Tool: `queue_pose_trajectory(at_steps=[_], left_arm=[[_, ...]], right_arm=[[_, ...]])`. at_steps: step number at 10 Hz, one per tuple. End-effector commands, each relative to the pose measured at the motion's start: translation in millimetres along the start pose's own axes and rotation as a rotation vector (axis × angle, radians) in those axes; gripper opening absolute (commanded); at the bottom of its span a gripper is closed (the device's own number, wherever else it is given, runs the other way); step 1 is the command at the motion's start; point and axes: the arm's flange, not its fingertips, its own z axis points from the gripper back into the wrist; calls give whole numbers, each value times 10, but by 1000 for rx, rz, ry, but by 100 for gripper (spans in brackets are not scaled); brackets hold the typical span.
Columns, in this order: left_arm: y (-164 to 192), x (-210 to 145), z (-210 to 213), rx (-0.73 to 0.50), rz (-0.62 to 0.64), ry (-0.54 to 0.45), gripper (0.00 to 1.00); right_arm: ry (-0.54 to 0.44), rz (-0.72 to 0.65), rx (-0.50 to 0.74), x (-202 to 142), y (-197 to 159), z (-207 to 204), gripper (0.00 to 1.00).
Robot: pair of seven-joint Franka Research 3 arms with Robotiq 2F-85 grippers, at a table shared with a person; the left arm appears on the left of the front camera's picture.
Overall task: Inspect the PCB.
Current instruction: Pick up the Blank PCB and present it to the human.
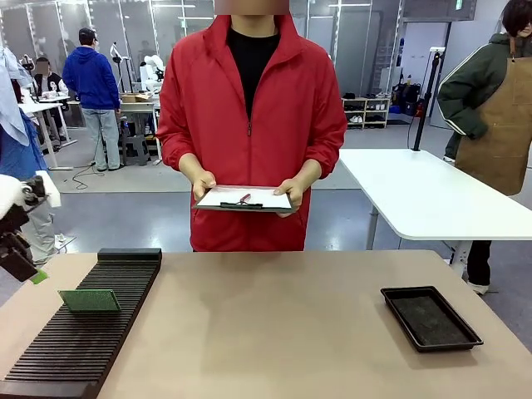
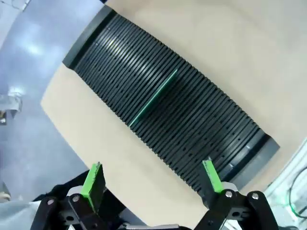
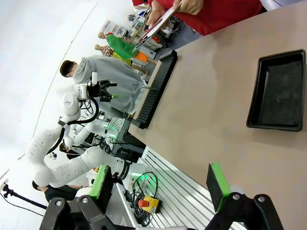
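The PCB (image 1: 90,300) stands on edge in the black slotted rack (image 1: 58,349) on the worktop (image 1: 266,332). The left tool (image 2: 152,175) hangs near the rack, spread apart and empty; the right tool (image 3: 159,181) is likewise apart.

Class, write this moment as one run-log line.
left pincer: open, aimed at rack | right pincer: open, empty | circuit board: upright in rack slot | person: holds clipboard
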Motion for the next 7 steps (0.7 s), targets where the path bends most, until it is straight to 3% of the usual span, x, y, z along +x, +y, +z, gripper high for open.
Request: queue_pose_trajectory(at_steps=[1,2,5,6,7], left_arm=[[-313,-385,-139,-15,4,-63,100],[0,0,0,0,0,0,100],[-7,6,-32,-6,-4,-11,100],[67,-95,-161,26,-188,-1,100],[182,-158,-314,-50,-322,-43,100]], right_arm=[[-6,7,9,-1,9,9,100],[-6,7,9,-1,9,9,100],[-6,7,9,-1,9,9,100],[-6,7,9,-1,9,9,100],[-6,7,9,-1,9,9,100]])
